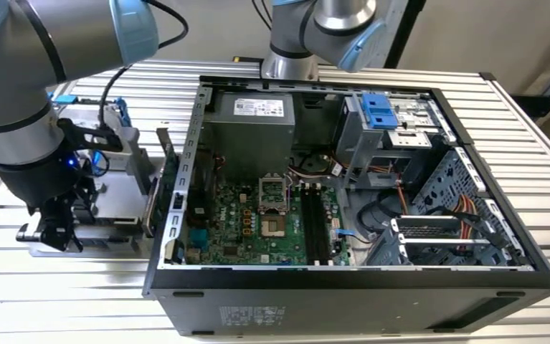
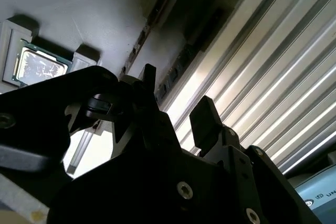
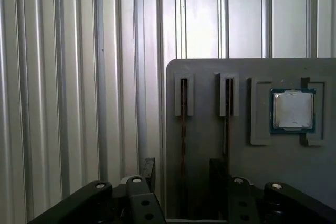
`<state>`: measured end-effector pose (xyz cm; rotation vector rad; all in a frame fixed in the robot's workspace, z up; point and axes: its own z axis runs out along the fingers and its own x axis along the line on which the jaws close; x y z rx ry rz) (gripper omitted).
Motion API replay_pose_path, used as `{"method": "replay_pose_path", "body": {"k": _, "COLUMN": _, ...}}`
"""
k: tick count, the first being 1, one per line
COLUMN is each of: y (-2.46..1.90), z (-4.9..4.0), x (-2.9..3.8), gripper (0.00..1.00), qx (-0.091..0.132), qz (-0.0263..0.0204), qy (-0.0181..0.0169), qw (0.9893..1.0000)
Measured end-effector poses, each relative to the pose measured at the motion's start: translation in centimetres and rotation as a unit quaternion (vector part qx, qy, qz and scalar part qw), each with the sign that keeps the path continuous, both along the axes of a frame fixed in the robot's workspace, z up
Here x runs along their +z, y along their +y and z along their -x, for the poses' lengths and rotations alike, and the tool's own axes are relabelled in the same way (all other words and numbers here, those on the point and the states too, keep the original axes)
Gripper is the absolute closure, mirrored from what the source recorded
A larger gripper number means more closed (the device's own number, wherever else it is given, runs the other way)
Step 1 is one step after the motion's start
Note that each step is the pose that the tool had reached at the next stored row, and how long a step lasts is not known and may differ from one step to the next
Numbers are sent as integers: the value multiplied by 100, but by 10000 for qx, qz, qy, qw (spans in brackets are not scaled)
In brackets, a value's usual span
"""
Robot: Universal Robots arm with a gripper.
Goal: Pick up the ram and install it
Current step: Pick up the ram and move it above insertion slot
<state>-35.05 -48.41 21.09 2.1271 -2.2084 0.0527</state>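
Jaws of gripper (image 3: 184, 170) released, one each side of the ram (image 3: 183, 114): thin dark strip, edge-on in matte grey holder (image 3: 205, 140). Ribbed, shiny metal tabletop (image 3: 79, 77) beneath.

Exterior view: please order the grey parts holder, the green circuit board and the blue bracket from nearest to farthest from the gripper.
1. Grey parts holder, directly below the gripper, beside the case.
2. Green circuit board, inside the case.
3. Blue bracket, far corner of the case, toward the exterior view's right.
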Motion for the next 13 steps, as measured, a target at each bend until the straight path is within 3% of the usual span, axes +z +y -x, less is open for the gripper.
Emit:
{"method": "replay_pose_path", "body": {"k": 7, "y": 16, "z": -6, "x": -58, "gripper": 0, "qx": -126, "qz": 0, "qy": -1, "qw": 9999}}
{"method": "replay_pose_path", "body": {"k": 13, "y": 5, "z": -15, "x": -95, "gripper": 0, "qx": -137, "qz": 0, "qy": 0, "qw": 9999}}
